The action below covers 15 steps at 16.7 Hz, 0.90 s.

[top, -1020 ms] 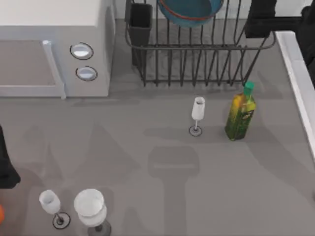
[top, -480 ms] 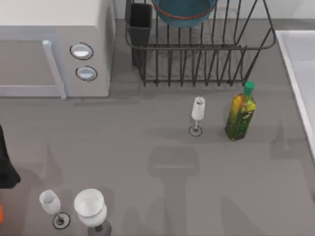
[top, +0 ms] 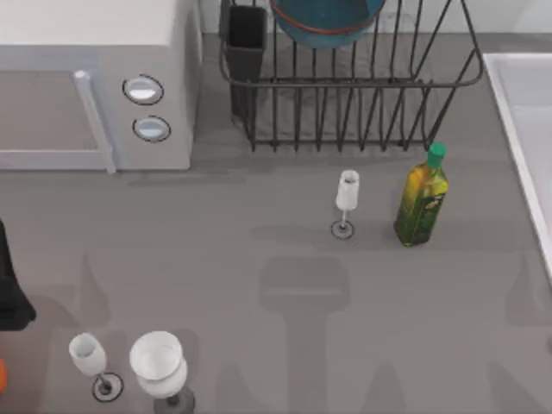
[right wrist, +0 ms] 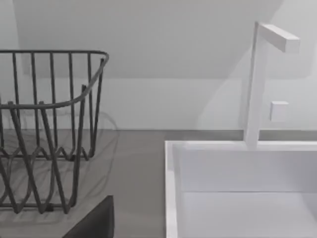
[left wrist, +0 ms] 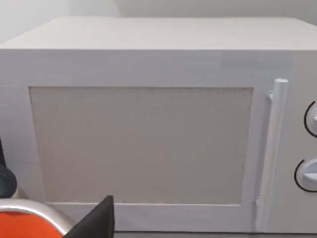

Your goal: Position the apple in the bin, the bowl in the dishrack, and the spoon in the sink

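The blue bowl [top: 328, 21] with its reddish rim sits in the black wire dishrack [top: 345, 112] at the back. The same dishrack [right wrist: 49, 124] stands beside the pale sink [right wrist: 237, 168] in the right wrist view, with a dark edge of my right gripper [right wrist: 94, 222] low in front. On the table's right edge lies the sink [top: 526, 112]. My left arm [top: 7, 293] rests at the left edge, and a dark part of my left gripper [left wrist: 98, 222] faces the microwave. The apple, the spoon and the bin are out of view.
A white microwave [top: 86, 86] fills the back left. A small wine glass [top: 347, 194] and a green-capped bottle [top: 423, 203] stand before the rack. Two glasses [top: 89, 358] [top: 158, 362] stand front left. An orange thing [left wrist: 25, 228] with a metal rim is by the left gripper. A faucet [right wrist: 257, 79] rises behind the sink.
My right arm, which hung over the back right corner by the sink a second ago, has left the top view. Its shadow has slid toward the right edge.
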Motion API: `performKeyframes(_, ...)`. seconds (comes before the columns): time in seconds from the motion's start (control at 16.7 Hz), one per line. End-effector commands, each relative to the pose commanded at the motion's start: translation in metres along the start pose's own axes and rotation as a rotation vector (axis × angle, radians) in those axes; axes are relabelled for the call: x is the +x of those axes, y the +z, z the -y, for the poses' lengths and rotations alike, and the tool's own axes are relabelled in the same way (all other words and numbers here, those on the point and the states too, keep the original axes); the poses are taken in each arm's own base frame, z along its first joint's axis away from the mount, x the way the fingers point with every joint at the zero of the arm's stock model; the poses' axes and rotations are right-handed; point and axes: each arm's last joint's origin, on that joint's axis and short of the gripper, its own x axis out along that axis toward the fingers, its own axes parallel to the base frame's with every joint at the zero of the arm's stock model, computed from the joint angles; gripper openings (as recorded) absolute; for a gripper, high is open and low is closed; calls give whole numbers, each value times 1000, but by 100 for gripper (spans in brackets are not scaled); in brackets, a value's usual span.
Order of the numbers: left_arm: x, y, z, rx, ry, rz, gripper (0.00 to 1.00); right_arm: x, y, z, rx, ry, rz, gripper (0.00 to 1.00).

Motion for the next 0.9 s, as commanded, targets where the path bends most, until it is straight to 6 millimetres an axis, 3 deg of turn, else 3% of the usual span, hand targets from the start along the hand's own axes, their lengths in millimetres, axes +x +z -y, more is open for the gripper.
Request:
performKeyframes(0.54, 0, 0, 0, 0, 0, 0, 100, 0, 3, 1, -34, -2, -36, 100)
performKeyframes(0.72, 0, 0, 0, 0, 0, 0, 100, 3, 17, 3, -160, -7, -176, 100)
performKeyframes(0.9, 0, 0, 0, 0, 0, 0, 100, 15, 30, 6, -363, 32, -428, 100)
